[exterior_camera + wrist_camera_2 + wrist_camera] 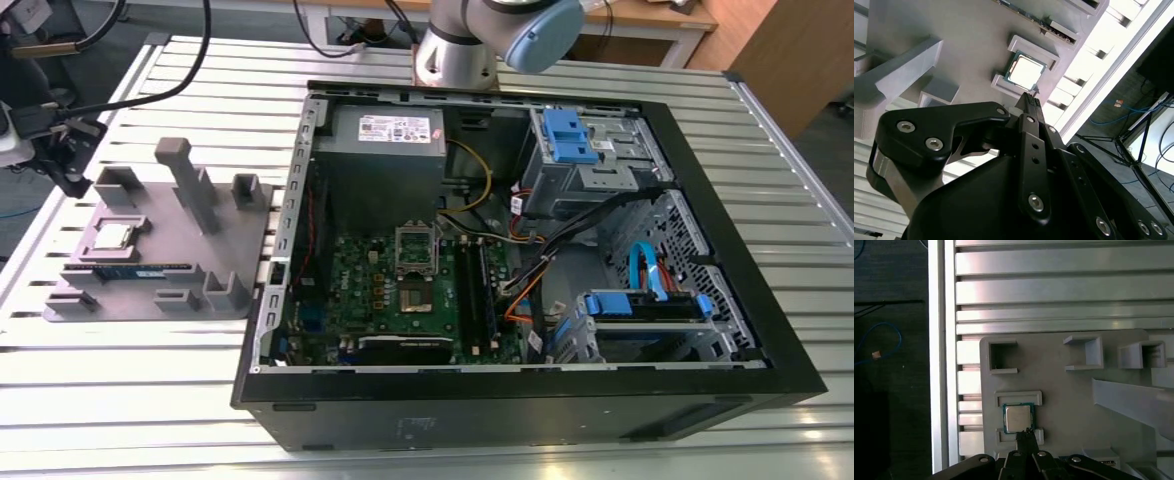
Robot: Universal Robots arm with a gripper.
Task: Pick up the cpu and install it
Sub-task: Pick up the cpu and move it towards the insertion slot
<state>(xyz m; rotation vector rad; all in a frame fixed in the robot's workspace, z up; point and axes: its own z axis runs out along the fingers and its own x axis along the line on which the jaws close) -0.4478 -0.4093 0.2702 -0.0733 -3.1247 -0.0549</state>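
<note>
The cpu (pixel 1017 418) is a small square chip with a shiny metal top. It lies flat in a shallow recess of the grey tray (pixel 1069 405), near the tray's corner. In the exterior view the cpu (pixel 114 237) sits on the tray (pixel 227 250) at that view's left, outside the computer case. My gripper (pixel 1027 432) hovers above the tray beside the chip, apart from it, its black fingertips pressed together and holding nothing. The second wrist view shows the gripper (pixel 1029 98) pointing toward the cpu (pixel 1025 71). The motherboard's socket (pixel 415 251) lies open inside the case.
A blue-green memory stick (pixel 134 270) lies on the tray in front of the cpu. Raised grey posts (pixel 187 180) stand on the tray. The open black computer case (pixel 534 250) fills the slatted metal table's middle. The table's edge (pixel 936 365) runs close to the tray.
</note>
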